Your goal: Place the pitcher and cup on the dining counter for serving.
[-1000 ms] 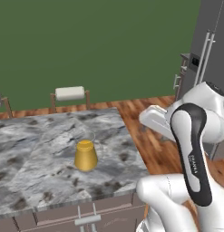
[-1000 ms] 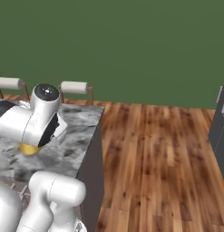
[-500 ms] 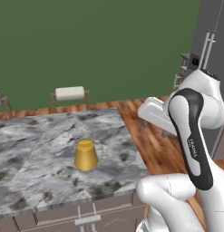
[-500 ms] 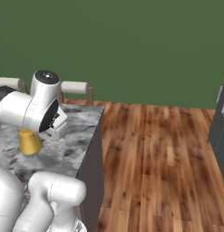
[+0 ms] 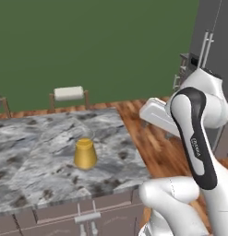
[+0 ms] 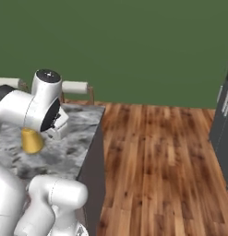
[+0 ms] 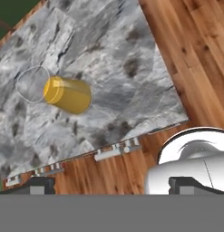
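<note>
While hanging above the near edge of the island, gripper (image 7: 115, 185): spread to full width, holding nothing, touching nothing.
Pitcher (image 7: 63, 94): below and ahead of the tool, off toward its left fingertip in the hand view; well apart from both fingertips.
Pitcher's seat: standing on the dining counter (image 5: 32, 138), inside the near edge, on bare marbled stone.
Long axis: upright in both base views, yellow-orange part down, clear part up; seen from the tool as leaning away, clear mouth farthest from the fingertips.
Step in hand, by judgement: pitcher already placed and let go; cup to be fetched and set down near it.
Cup: direction from the tool cannot be told.
Relation that matters: free stone on the tool's side of the pitcher and to either flank of it, so a landing spot just beside the pitcher reachable from above without crossing it.
Below the tool: silver handles (image 7: 112, 154) on the cabinet fronts, then wooden floor (image 6: 152, 152) out to the right-hand side.
Beyond the pitcher: a stool (image 5: 69, 93) at the far edge of the island, well apart.
In the way: only the pitcher itself; tall and easily tipped by a low sideways sweep, so a high path advised.
</note>
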Motion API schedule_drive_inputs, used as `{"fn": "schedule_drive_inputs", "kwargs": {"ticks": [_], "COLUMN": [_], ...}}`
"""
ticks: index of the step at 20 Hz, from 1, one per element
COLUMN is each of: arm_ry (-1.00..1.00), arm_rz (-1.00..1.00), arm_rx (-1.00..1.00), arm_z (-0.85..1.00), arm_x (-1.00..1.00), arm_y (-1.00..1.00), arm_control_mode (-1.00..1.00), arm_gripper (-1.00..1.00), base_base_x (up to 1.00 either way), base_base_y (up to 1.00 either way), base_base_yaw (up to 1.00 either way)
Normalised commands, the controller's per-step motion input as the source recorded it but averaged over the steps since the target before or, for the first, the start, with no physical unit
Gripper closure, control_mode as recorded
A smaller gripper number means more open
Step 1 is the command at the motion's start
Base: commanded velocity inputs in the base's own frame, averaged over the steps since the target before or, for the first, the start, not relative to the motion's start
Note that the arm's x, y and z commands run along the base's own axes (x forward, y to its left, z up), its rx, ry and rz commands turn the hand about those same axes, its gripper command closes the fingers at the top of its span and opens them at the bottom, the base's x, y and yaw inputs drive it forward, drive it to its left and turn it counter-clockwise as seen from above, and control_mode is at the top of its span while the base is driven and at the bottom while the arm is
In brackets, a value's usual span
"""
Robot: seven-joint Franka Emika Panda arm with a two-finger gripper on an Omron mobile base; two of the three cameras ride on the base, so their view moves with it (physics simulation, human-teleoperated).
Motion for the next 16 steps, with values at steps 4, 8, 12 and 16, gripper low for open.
{"fn": "schedule_drive_inputs", "kwargs": {"ticks": [4,8,12,16], "arm_ry": [0.0,0.0,0.0,0.0], "arm_rz": [0.0,0.0,0.0,0.0], "arm_rx": [0.0,0.0,0.0,0.0], "arm_z": [0.0,0.0,0.0,0.0], "arm_x": [0.0,0.0,0.0,0.0], "arm_y": [0.0,0.0,0.0,0.0], "arm_control_mode": [1.0,1.0,1.0,1.0], "arm_gripper": [-1.0,-1.0,-1.0,-1.0], "base_base_x": [-0.65,-0.65,-0.43,-0.26], "base_base_y": [0.0,0.0,0.0,0.0], "base_base_yaw": [-0.5,-0.73,-0.81,-0.86]}}
